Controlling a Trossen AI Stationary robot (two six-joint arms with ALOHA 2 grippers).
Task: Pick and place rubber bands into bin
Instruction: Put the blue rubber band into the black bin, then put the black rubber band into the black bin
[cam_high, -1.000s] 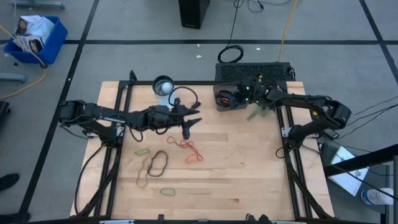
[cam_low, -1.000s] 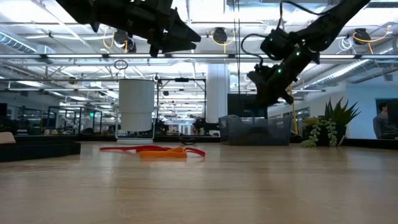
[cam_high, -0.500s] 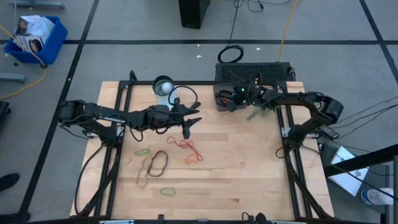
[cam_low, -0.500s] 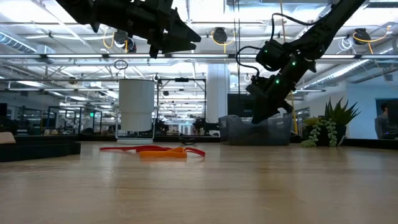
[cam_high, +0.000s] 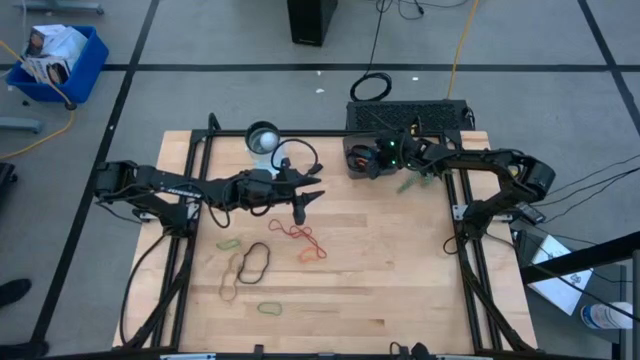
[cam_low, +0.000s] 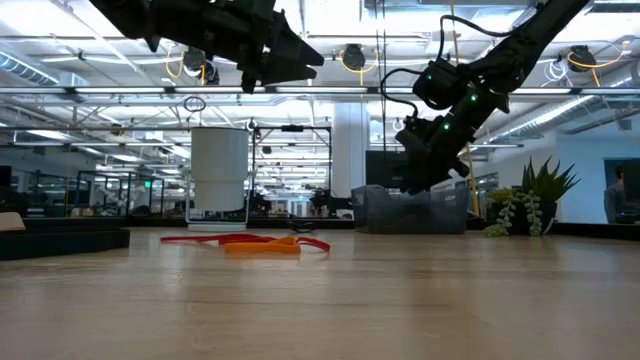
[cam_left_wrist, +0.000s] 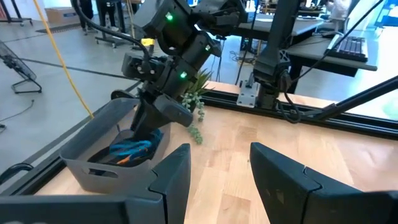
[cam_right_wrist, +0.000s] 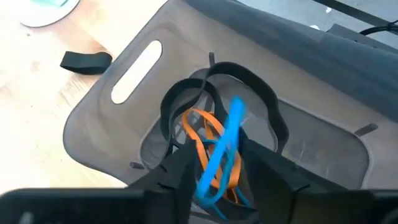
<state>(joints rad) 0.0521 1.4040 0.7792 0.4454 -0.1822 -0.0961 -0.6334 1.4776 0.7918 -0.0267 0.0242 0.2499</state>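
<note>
our right gripper (cam_right_wrist: 214, 165) now hangs lower over the bin (cam_high: 358, 160) than a moment ago, fingers parted, a blue rubber band (cam_right_wrist: 221, 149) draped between them above orange and black ones inside. we judge the drop is underway. our left gripper (cam_high: 308, 197), open, waits away from the bin above loose rubber bands (cam_high: 300, 238).

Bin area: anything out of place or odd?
Nothing spilled or damaged. The bin sits upright at the table's far edge with black, orange and blue rubber bands inside, the right tool reaching into it. One oddity: a potted green plant stands beside the bin, not a band.
</note>
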